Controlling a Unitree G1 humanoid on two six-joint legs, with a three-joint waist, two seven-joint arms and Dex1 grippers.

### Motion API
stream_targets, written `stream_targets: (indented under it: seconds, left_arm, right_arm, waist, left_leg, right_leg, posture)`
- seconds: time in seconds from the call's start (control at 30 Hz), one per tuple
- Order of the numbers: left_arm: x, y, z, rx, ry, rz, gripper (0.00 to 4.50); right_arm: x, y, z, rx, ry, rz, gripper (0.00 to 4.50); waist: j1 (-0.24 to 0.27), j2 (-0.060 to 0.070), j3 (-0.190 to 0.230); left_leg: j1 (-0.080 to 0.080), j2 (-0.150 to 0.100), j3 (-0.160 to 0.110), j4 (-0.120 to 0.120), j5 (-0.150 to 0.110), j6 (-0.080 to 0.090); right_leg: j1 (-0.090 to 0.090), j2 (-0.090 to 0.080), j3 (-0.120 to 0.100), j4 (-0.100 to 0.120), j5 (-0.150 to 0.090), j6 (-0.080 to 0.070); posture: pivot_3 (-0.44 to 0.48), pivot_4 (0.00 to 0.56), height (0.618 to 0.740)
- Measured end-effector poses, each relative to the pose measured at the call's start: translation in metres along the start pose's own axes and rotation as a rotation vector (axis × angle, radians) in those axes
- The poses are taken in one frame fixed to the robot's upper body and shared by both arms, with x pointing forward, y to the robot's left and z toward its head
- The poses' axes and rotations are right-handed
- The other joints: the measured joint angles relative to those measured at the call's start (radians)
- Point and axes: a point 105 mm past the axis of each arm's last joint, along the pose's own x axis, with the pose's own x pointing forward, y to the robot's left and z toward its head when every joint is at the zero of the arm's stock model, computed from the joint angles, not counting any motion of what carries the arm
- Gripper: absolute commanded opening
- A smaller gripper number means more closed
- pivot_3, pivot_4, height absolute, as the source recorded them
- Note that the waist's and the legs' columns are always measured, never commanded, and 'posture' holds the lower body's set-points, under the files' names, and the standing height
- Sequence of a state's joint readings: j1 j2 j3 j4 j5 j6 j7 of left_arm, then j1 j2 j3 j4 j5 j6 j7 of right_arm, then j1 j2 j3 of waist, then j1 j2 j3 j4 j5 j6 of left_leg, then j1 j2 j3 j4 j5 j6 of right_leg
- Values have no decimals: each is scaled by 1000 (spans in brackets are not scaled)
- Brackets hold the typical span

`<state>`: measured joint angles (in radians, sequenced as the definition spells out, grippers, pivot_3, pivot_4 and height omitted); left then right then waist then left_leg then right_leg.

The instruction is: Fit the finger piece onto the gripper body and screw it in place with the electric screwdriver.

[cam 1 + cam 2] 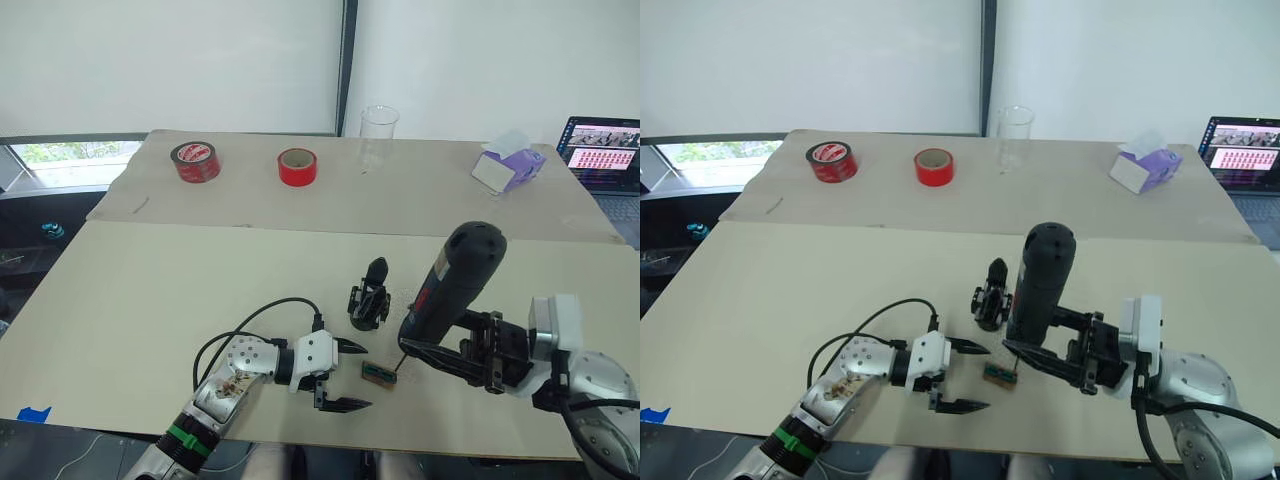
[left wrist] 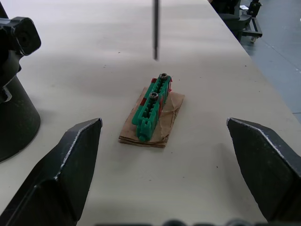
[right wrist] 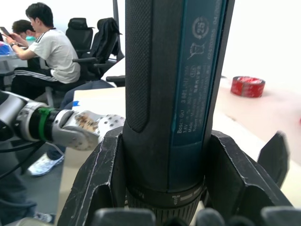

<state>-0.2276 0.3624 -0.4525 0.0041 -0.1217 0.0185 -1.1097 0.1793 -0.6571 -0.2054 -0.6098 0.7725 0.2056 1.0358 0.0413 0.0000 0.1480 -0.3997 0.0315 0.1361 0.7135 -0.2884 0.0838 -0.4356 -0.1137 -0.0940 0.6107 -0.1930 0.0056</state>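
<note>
Underneath, a beige table (image 1: 150, 290) against a white wall, bearing two red tape rolls (image 1: 297, 166), a clear cup (image 1: 378, 133), a purple tissue box (image 1: 510, 166) and a laptop (image 1: 603, 150) at its far edge. Left gripper (image 1: 345, 375) spread wide, holding nothing, flanking a small green block on cardboard (image 2: 153, 109). Right gripper (image 1: 440, 352) clamped around the electric screwdriver (image 1: 455, 280), upright and tilted, bit just above the block. Gripper body (image 1: 369, 297) standing just beyond it. Seated people in the right wrist view's background. Finger piece: cannot tell whether loose or fitted.
</note>
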Motion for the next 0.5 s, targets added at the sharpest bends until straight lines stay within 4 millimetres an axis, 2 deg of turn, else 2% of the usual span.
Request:
stream_targets:
  seconds: [0.27, 0.5]
  left_arm:
    - [0, 0, 0, 1, -1, 0, 4500]
    - [0, 0, 0, 2, -2, -1, 4500]
  right_arm:
    - [-3, 4, -8, -2, 40, 19, 1912]
    - [-2, 5, -7, -12, 13, 19, 1912]
  waist:
    - [0, 0, 0]
    - [0, 0, 0]
  left_leg:
    - [0, 0, 0, 0, 0, 0]
    - [0, 0, 0, 0, 0, 0]
  right_leg:
    - [0, 0, 0, 0, 0, 0]
    - [0, 0, 0, 0, 0, 0]
  posture:
    - [0, 150, 740]
    - [0, 150, 740]
